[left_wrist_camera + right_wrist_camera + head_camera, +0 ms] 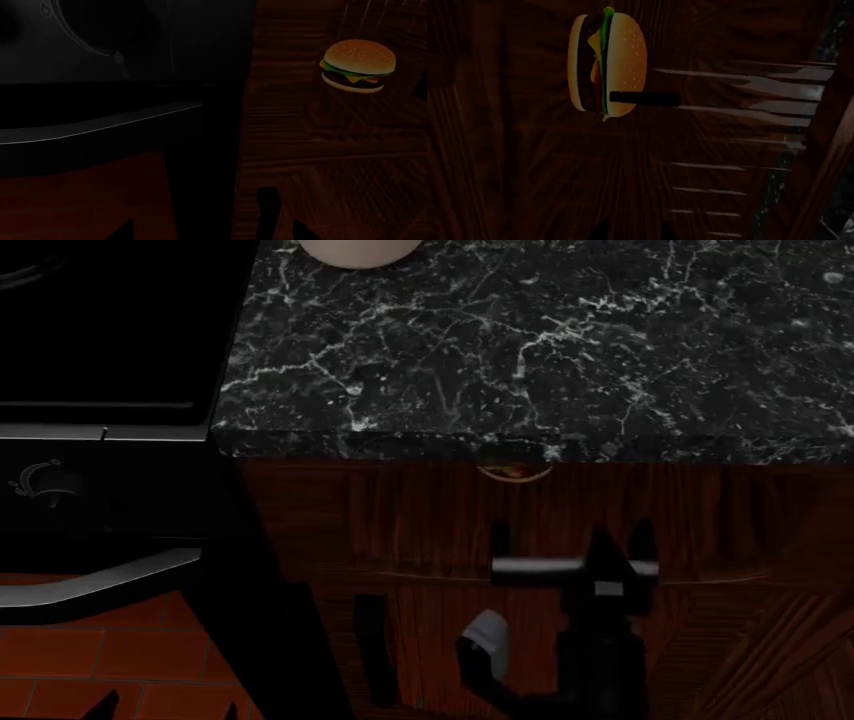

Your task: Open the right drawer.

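The right drawer point(400, 515) is a dark reddish-brown wood front just under the marble counter edge. In the right wrist view its short dark bar handle point(644, 98) lies ahead of my right gripper point(635, 234), apart from it. My right gripper point(571, 532) is open, with its fingers pointing at the drawer front. A burger point(606, 62) shows at the drawer, and a sliver of it point(511, 472) shows under the counter edge. I cannot tell whether the drawer is ajar. My left gripper point(212, 232) is open and empty, facing the seam between oven and drawer.
The black marble countertop point(534, 340) spans the top, with a pale round object point(358, 250) at its far edge. The black oven point(94, 500) with its long grey handle point(100, 585) stands at the left. A wood cabinet door with a vertical handle point(374, 650) is below the drawer.
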Available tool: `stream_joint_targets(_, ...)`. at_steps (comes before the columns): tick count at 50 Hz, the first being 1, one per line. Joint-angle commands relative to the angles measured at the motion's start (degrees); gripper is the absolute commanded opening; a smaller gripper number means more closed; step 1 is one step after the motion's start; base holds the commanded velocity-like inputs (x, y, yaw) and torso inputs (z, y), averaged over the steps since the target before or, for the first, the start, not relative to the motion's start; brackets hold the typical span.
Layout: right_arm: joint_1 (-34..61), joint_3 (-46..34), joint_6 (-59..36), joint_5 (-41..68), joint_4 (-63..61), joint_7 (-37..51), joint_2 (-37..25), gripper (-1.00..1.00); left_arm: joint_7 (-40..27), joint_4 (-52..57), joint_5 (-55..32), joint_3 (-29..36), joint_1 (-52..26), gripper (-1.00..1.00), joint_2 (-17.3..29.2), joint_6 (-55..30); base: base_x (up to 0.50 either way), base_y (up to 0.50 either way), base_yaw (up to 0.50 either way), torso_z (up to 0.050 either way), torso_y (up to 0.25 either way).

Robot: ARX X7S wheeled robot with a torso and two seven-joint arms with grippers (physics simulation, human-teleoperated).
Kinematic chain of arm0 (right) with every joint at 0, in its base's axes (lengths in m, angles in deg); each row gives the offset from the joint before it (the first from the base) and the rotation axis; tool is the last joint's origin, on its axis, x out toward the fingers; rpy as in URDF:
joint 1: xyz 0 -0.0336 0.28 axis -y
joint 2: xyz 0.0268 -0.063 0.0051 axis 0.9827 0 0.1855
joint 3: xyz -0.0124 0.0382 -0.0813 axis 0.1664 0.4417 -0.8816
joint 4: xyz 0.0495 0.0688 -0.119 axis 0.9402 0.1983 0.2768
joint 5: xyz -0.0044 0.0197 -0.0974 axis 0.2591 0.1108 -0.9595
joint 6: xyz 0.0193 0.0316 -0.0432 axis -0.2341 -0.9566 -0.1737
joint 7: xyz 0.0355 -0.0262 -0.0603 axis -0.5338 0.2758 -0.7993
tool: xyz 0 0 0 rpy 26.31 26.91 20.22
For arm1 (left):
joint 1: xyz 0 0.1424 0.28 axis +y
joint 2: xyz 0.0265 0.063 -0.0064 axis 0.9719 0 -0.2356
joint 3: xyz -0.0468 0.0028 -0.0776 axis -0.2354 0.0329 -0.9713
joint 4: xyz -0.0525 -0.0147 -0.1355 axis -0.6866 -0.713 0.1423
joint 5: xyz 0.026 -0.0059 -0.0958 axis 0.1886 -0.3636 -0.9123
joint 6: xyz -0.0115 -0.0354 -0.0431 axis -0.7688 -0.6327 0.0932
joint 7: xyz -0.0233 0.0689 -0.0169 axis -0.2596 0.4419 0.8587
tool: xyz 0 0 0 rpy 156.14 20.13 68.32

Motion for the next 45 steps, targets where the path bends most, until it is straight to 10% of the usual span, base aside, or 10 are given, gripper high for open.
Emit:
stream_joint_targets(1,-4.0,-3.2,-5.3,-4.5,-12.1,-2.9,-2.3,-1.00,-0.1,-0.1,0.0,0.3,-0.2,1.00,0.1,-0.1,0.00,0.00,0.00,0.000,0.000)
stream_joint_targets(45,-14.4,-4.7,-15.8,-10.8,-31.5,-6.8,-9.4,-1.00,-1.0,-0.1,-0.3,0.7,-0.2,1.00,0.5,0.2,0.00,0.00,0.00,0.000,0.000)
